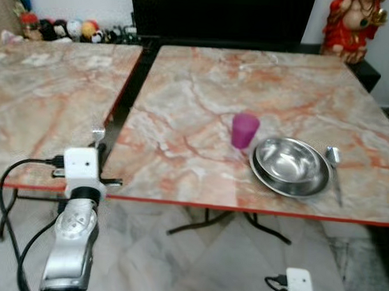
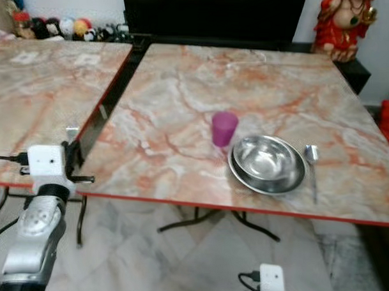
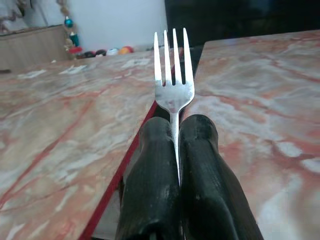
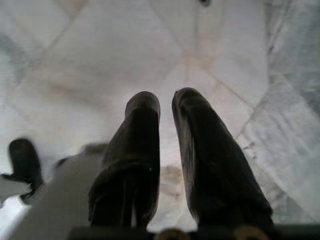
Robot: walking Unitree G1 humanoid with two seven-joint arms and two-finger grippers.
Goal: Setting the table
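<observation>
Left hand (image 3: pixel 175 130) pinches fork (image 3: pixel 173 75); cup (image 1: pixel 245 130) beside bowl (image 1: pixel 288 160).

My fingers (image 3: pixel 150 190) hide the fork (image 3: pixel 173 75) handle; the frame edge cuts the statue (image 1: pixel 353 23) and my right wrist (image 1: pixel 299 284).

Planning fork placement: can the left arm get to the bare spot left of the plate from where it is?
Probably yes. The left gripper, shut on the fork, is at the table's near edge; only bare marble lies before the plate, and the purple cup sits farther back.
</observation>
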